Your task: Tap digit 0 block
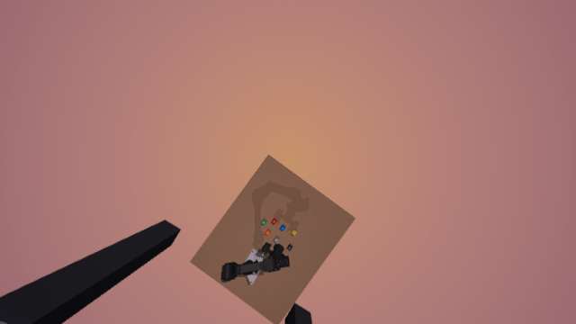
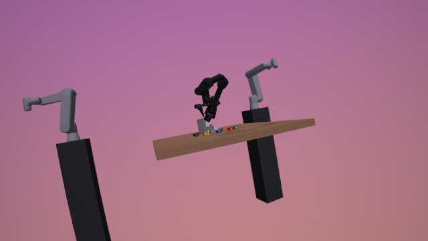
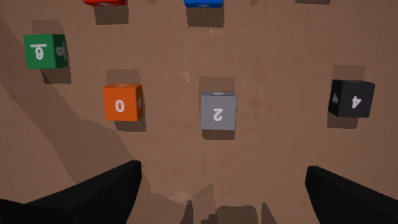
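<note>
The orange block (image 1: 267,232) (image 2: 224,129) (image 3: 121,103) shows the digit 0 and stands on the table, left of centre in the wrist view. My gripper (image 3: 223,172) is open with nothing between its fingers. It hangs above the table; in the wrist view the orange block lies beyond and slightly left of the left fingertip. The grey block (image 1: 276,239) (image 2: 211,131) (image 3: 218,112) shows 2 and lies ahead of the gap between the fingers.
A black block (image 1: 290,247) (image 3: 355,100) shows 4, at right in the wrist view. A green block (image 1: 264,222) (image 3: 42,51) is at left. Red (image 1: 274,221) (image 3: 105,2) and blue (image 1: 283,228) (image 3: 203,2) blocks lie farther out, also a yellow one (image 1: 293,232) (image 2: 206,133).
</note>
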Motion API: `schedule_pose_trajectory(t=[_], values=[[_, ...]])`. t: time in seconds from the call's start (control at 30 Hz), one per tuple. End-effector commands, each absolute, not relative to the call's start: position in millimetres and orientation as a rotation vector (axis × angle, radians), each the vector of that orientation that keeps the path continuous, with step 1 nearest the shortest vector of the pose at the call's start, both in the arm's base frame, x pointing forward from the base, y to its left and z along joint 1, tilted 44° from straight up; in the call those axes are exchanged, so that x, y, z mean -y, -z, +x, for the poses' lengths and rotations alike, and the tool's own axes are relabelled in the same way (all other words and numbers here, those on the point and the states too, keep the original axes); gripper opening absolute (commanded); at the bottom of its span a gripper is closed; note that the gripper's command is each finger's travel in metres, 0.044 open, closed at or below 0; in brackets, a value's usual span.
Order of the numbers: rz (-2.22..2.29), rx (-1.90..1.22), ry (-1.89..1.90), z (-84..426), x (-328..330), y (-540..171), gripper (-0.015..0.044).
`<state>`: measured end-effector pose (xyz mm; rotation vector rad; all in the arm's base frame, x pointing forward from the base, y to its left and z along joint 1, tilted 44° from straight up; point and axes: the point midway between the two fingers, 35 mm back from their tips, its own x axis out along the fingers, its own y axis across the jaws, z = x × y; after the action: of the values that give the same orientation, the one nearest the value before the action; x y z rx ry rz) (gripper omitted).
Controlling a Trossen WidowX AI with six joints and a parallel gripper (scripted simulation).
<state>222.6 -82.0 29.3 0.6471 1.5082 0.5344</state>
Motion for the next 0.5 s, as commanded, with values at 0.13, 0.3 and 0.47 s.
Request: schedule_pose_trajectory(t=[0.13,0.3,0.47], values=[[0.648,-1.502,-0.532,223,80,-32,0.0400],[0.648,-1.502,-0.532,223,80,-32,0.0400],[0.647,-1.503,-0.529,229,64,-49,0.0400]])
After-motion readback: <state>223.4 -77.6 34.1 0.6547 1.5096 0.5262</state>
